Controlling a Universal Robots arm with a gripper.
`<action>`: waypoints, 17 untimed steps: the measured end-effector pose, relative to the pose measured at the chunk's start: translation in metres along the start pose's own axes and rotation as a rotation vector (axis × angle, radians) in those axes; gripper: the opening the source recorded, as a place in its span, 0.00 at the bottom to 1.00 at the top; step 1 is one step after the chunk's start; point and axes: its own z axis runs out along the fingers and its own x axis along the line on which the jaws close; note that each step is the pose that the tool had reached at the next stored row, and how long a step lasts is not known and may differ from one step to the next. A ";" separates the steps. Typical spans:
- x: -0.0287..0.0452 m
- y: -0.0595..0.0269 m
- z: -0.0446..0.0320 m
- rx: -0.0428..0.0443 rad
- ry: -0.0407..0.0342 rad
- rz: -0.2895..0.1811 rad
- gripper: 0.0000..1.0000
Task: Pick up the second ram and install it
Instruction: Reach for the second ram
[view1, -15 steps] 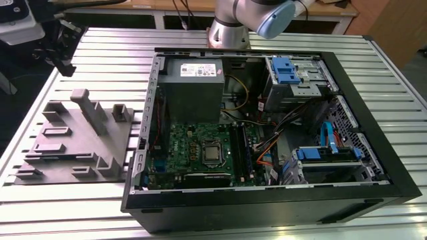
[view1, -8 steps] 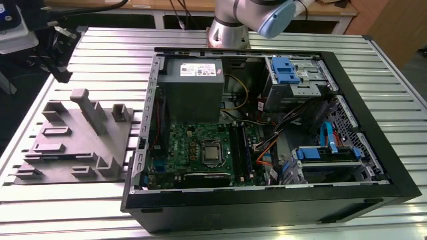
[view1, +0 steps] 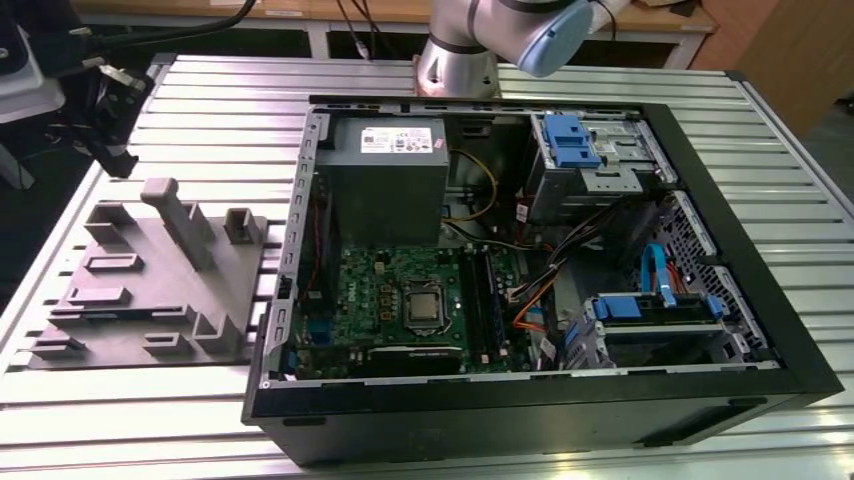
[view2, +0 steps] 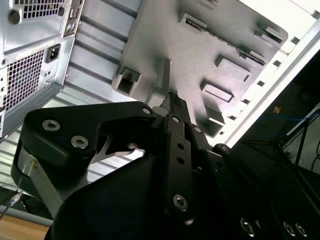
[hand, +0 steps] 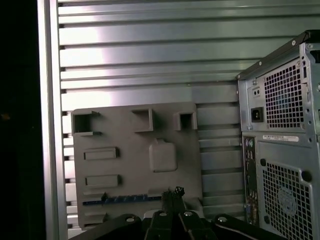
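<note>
The pincer (hand: 173, 194) hangs over the grey holder tray (hand: 125, 135), and in the first wrist view its tips are pressed together with nothing between them. The second ram (hand: 122, 199) rests on edge in a slot of that tray. It shows as a thin bluish strip along the side away from the three tall holders. In the exterior view the tray lies on the slatted desk (view1: 227, 100), just to the left of the open computer case (view1: 534, 410).
</note>
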 end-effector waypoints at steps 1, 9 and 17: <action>0.0004 -0.0014 0.0003 0.0000 0.0000 0.000 0.10; 0.0029 -0.0121 0.0040 0.0001 0.0001 0.000 0.10; 0.0075 -0.0229 0.0076 0.0001 0.0001 0.000 0.10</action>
